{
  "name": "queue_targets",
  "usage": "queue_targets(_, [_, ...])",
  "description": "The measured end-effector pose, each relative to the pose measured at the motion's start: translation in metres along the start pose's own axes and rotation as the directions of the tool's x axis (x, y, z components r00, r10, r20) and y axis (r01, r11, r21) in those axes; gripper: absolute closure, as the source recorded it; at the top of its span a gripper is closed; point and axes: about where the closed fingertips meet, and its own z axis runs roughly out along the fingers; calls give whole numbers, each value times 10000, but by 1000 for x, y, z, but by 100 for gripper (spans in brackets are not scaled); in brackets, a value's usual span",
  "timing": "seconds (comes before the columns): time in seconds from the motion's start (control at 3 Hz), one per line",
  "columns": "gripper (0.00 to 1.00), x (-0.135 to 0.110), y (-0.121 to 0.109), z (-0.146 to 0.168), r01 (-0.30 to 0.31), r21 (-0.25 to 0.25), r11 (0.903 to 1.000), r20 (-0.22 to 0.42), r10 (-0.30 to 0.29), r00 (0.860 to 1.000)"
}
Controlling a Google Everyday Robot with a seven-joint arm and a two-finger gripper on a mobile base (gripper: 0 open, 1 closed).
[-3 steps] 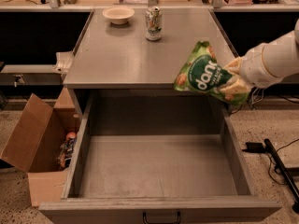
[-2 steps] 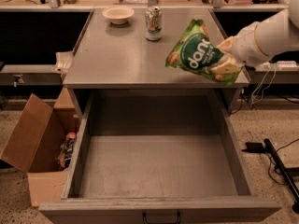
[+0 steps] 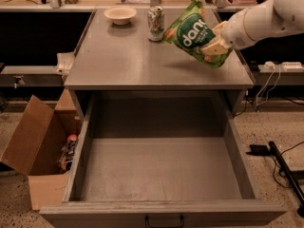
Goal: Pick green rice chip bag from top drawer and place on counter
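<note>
The green rice chip bag (image 3: 191,31) hangs in the air above the right half of the counter (image 3: 128,61), tilted, with its dark round logo facing me. My gripper (image 3: 214,42) comes in from the right on a white arm and is shut on the bag's lower right end. The top drawer (image 3: 161,175) stands pulled fully out below the counter, its grey floor bare. Its small dark handle (image 3: 164,220) shows at the bottom edge.
A green-white drink can (image 3: 155,23) and a pale bowl (image 3: 120,14) stand at the back of the counter, the can just left of the bag. An open cardboard box (image 3: 38,151) with items sits on the floor at left. Cables lie on the floor at right.
My gripper has carried the bag up and to the left, from over the counter's right front corner to above the counter near the can.
</note>
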Motion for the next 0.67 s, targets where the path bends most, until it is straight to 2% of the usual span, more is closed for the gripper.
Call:
queue_targets(0.33, [100, 9, -22, 29, -1134, 118, 9935, 259, 1130, 9933])
queue_targets(0.67, [83, 10, -23, 32, -1262, 88, 9920, 266, 1260, 9917])
